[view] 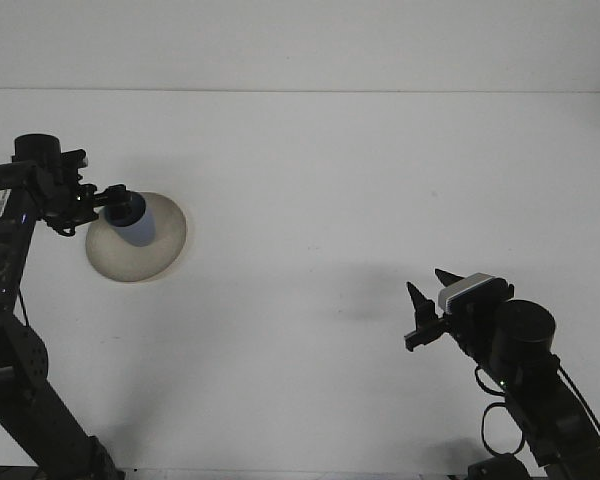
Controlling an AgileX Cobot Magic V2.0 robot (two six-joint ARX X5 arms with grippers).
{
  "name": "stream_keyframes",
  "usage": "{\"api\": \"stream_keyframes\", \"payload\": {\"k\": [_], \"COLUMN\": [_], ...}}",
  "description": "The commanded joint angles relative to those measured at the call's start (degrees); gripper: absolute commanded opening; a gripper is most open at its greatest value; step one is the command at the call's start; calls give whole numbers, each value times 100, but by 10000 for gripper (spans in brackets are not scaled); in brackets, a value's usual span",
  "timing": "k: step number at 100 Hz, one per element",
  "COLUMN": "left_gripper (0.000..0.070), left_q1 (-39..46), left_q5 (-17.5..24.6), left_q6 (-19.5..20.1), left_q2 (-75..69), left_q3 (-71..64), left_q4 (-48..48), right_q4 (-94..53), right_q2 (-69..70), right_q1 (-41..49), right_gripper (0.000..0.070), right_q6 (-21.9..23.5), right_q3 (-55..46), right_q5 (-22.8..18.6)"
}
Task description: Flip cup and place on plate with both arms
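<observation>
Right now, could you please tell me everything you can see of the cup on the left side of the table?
The cup is small, with a dark blue upper part and a paler blue-grey lower part; its material is hard to tell. It sits over the round beige plate, standing upright. The left gripper is at its upper left side, with fingers around its dark top. Whether its base fully rests on the plate cannot be told from this view.
</observation>
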Motion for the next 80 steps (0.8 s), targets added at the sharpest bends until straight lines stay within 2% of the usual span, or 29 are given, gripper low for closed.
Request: {"api": "stream_keyframes", "payload": {"k": [1, 16, 27, 35, 52, 63, 68, 78, 80], "left_gripper": [505, 502, 483, 355, 18, 15, 15, 15, 15], "left_q1": [22, 50, 66, 90, 85, 4, -20, -72, -83], "left_q5": [57, 55, 52, 52, 57, 33, -50, -409, -442], "left_q6": [74, 76, 76, 70, 72, 48, 52, 79, 81], "left_q2": [-219, -903, -1550, -2002, -3008, -3910, -4345, -5381, -5643], "left_q3": [306, 466, 466, 457, -22, -1226, -1897, -3552, -3974], "left_q4": [-63, -127, -229, -358, -297, 455, 935, 2208, 2557], "right_q4": [42, 44, 48, 81, 302, 680, 911, 1338, 1412], "right_q2": [22, 22, 22, 17, -90, -374, -557, -935, -999], "right_q1": [22, 22, 4, -79, -511, -866, -1021, -1298, -1346], "right_gripper": [346, 346, 346, 346, 345, 340, 276, 19, 0], "right_q6": [55, 55, 52, 55, 52, 85, 120, 120, 120], "right_q3": [28, 28, 26, 24, -83, -350, -509, -835, -896], "right_q5": [2, 114, 439, 612, 706, 704, 680, 651, 640]}}
